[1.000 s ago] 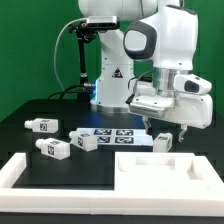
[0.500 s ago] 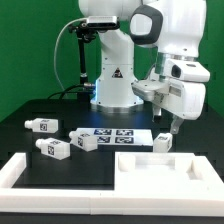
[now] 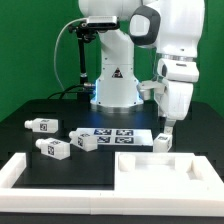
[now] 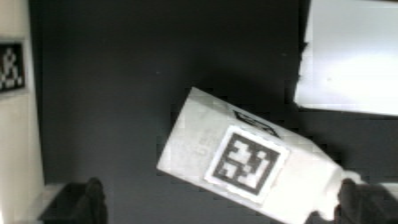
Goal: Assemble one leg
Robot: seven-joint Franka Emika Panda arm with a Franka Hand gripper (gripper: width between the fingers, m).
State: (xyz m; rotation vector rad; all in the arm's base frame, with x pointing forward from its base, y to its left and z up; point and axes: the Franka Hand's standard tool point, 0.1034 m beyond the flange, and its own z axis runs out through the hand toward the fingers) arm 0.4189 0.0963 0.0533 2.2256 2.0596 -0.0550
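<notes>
Four stubby white legs with square tags lie on the black table. One leg (image 3: 163,141) lies right of the marker board (image 3: 115,135), and my gripper (image 3: 168,126) hangs just above it, pointing down. In the wrist view this leg (image 4: 240,152) lies slanted, tag up, between my two dark fingertips (image 4: 75,200), which stand wide apart. My gripper (image 4: 214,203) is open and holds nothing. The other legs lie at the exterior view's left: one (image 3: 41,126) far left, one (image 3: 55,149) nearer the front, one (image 3: 85,139) beside the marker board.
A large flat white panel (image 3: 165,170) lies at the front right, just in front of the leg under the gripper; it shows in the wrist view (image 4: 356,60). A white rail (image 3: 22,172) borders the front left. The robot base (image 3: 112,85) stands behind.
The hand has swung from a tilted pose to pointing straight down, over the rightmost leg. No leg has moved.
</notes>
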